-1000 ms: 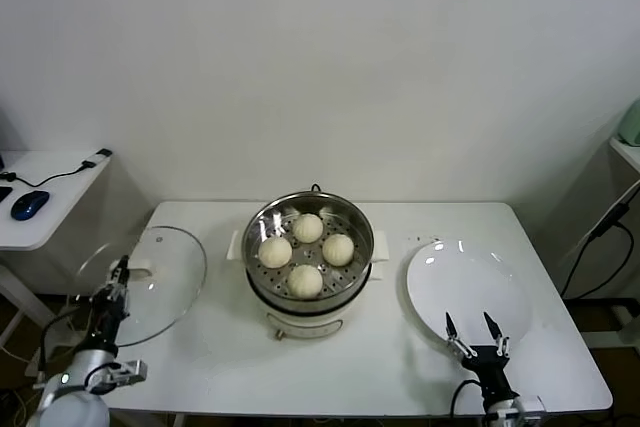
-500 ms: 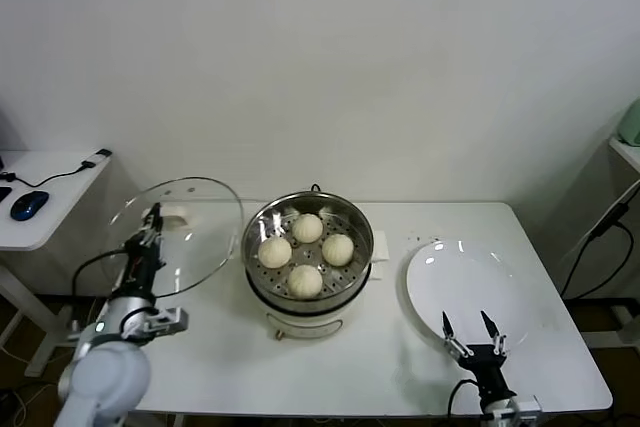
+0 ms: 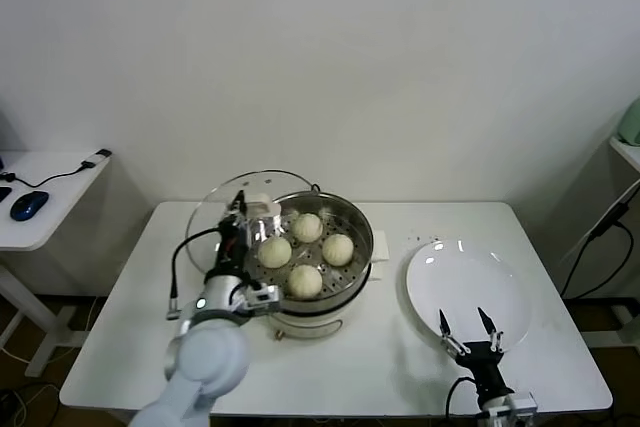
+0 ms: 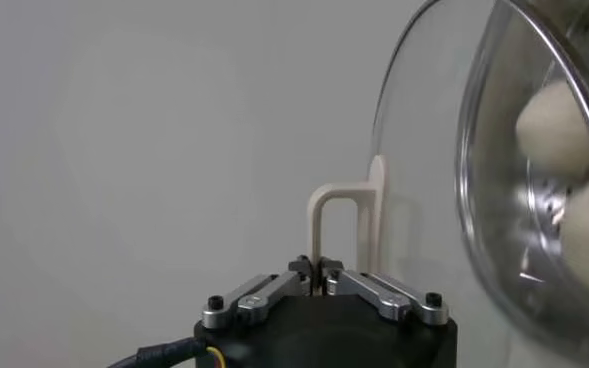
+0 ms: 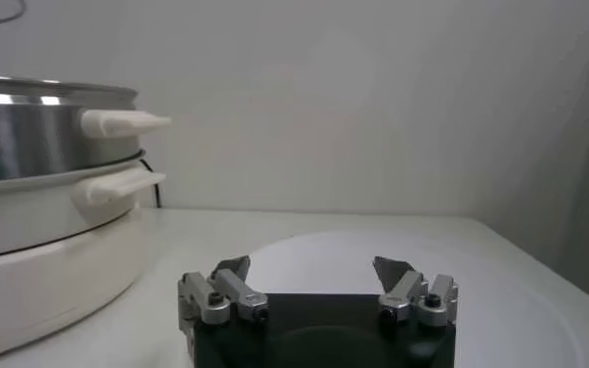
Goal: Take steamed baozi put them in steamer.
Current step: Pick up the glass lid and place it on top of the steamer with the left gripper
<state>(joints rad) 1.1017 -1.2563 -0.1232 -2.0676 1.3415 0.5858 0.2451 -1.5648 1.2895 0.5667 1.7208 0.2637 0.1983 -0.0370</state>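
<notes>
The white surface carried everything, with a smaller side desk off to the robot's left bearing a blue mouse. At the middle of the surface stood the steamer, its shiny steel wall rising from a white base with white side handles; in the right wrist view it filled the left side. Well to its right lay a flat white plate, bare. A round glass lid hung tilted in the air at the steamer's left rim, partly overlapping it, and in the left wrist view its clear dome curved beside the pot. The left claw was clamped tight on the lid's white handle, fingers pinched together on the loop. The right claw hovered low at the plate's near edge, its fingers spread wide and holding nothing. Four steamed baozi sat on the perforated tray inside the steamer, close together in a diamond.
</notes>
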